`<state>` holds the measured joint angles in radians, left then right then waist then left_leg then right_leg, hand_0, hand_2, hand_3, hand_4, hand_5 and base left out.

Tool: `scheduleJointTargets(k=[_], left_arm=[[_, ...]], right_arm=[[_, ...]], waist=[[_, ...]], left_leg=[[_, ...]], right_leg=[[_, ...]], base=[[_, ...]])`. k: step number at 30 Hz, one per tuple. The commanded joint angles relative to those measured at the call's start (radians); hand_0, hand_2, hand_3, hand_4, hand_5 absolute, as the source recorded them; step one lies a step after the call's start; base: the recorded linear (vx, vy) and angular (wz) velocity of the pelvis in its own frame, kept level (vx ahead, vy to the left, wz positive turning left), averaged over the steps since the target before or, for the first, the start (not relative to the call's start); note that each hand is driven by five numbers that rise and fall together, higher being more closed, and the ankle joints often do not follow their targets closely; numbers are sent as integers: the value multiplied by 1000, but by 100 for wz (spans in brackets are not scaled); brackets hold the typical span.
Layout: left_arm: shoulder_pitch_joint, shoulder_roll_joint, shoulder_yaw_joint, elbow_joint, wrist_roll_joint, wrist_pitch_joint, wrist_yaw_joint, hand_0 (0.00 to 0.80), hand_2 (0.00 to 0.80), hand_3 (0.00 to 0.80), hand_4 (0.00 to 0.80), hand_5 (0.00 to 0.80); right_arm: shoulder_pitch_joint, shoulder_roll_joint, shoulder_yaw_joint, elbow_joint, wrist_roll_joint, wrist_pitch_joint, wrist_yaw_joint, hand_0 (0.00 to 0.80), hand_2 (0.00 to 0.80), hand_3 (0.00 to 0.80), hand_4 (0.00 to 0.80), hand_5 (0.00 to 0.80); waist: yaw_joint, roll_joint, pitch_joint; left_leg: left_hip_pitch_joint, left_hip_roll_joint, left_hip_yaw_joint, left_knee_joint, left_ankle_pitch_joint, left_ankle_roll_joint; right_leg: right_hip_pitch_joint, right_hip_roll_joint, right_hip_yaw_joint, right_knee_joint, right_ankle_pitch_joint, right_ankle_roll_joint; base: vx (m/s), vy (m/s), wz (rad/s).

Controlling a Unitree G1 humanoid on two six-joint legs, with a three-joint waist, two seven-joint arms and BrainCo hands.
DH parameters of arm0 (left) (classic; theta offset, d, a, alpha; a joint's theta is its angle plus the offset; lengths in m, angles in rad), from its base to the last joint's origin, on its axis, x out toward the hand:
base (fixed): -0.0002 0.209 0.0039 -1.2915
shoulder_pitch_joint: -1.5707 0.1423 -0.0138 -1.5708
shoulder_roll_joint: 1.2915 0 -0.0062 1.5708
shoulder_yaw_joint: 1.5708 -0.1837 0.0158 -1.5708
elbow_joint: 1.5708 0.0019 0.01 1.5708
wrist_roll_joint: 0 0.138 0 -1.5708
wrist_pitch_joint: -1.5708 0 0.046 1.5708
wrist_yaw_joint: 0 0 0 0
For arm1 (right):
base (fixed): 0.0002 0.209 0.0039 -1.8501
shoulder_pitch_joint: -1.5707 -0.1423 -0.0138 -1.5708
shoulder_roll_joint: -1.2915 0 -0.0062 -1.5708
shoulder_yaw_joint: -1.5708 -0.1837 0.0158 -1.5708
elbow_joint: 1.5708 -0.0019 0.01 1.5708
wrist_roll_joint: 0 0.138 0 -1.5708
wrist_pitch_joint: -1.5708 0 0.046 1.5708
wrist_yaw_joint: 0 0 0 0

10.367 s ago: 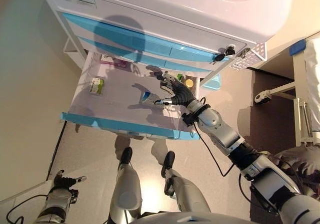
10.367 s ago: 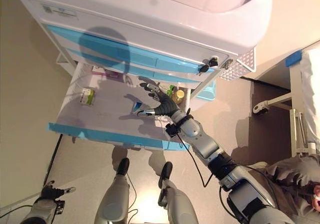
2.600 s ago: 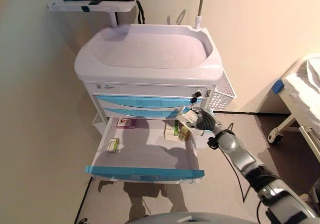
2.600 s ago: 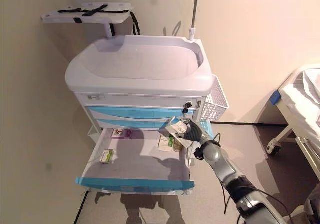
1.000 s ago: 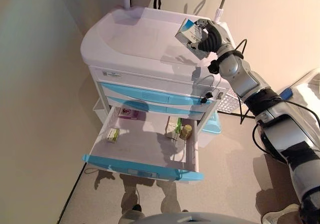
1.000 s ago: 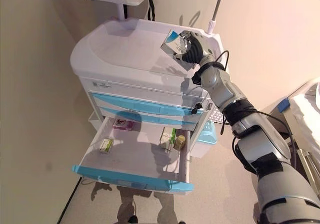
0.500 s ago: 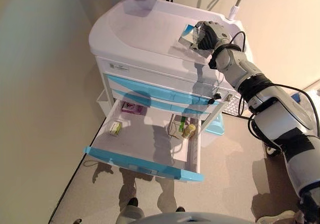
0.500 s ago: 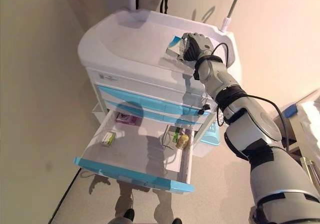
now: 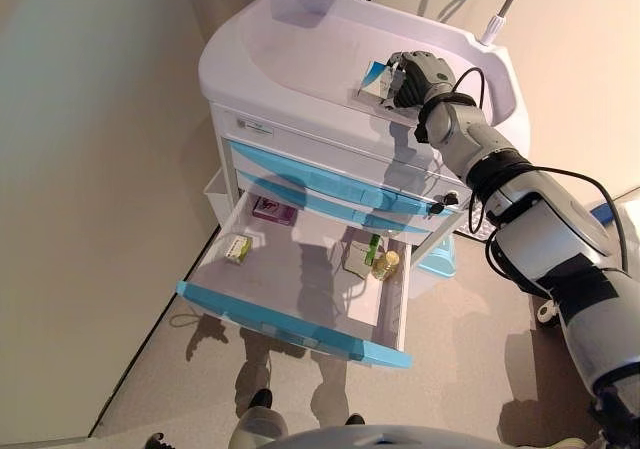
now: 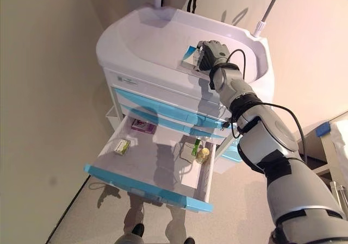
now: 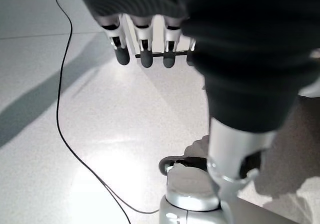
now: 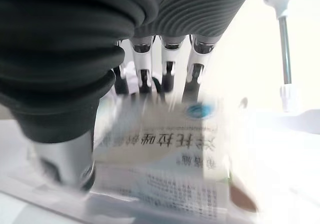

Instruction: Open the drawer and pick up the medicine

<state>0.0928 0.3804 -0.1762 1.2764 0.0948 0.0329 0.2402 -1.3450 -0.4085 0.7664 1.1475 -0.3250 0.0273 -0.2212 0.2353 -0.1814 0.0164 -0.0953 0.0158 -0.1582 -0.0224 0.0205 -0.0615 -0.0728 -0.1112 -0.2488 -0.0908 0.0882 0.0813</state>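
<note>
Overhead, the right hand (image 9: 420,77) was curled round a flat white-and-blue medicine box (image 9: 376,81), holding it low over the white basin-shaped top (image 9: 300,44) of the white-and-blue medical cart, at about one o'clock from the pulled-out blue-fronted bottom drawer (image 9: 292,319). Inside that drawer lay a small green box (image 9: 237,248), a pink-labelled box (image 10: 142,126) and a yellow-capped bottle (image 9: 386,263). From the right wrist, the fingers (image 12: 170,69) wrapped the printed box (image 12: 170,159). From the left wrist, the left hand (image 11: 145,44) hung slack and empty over pale grey floor (image 11: 60,134).
</note>
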Motion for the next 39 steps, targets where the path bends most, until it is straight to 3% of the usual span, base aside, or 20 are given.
scheduleJointTargets(k=[1,15,24,32,39], left_arm=[[-52,30,-25,56,-13,-3,23,0,0,0,0,0],[-49,31,-25,55,1,-2,14,0,0,0,0,0],[-48,35,-9,55,3,3,5,0,0,0,0,0],[-68,26,5,47,4,10,-5,0,0,0,0,0],[-78,7,7,32,4,14,-15,0,0,0,0,0]], right_arm=[[-146,-17,42,92,-29,4,-30,0,0,0,0,0],[-126,-30,14,78,-10,3,-35,0,0,0,0,0],[-88,-120,-75,-41,112,-5,-63,0,0,0,0,0],[26,-226,-175,-201,172,-11,-78,0,0,0,0,0],[161,-315,-287,-329,203,-16,-93,0,0,0,0,0]], waist=[[19,-14,1],[11,-4,-6],[-15,13,-18],[-69,53,-41],[-120,100,-63]], left_leg=[[-10,-58,-60,-47,41,42],[-7,-56,-63,-51,41,40],[8,-50,-49,-52,40,38],[30,-48,-22,-53,35,36],[66,-43,23,-51,19,37]], right_leg=[[50,7,5,18,-12,62],[56,5,-1,14,-11,63],[64,3,4,19,-11,64],[80,-7,9,34,-21,62],[96,-12,43,40,-28,61]], base=[[5,7,9],[0,1,0],[0,0,0],[-25,5,-6],[-5,5,-20]])
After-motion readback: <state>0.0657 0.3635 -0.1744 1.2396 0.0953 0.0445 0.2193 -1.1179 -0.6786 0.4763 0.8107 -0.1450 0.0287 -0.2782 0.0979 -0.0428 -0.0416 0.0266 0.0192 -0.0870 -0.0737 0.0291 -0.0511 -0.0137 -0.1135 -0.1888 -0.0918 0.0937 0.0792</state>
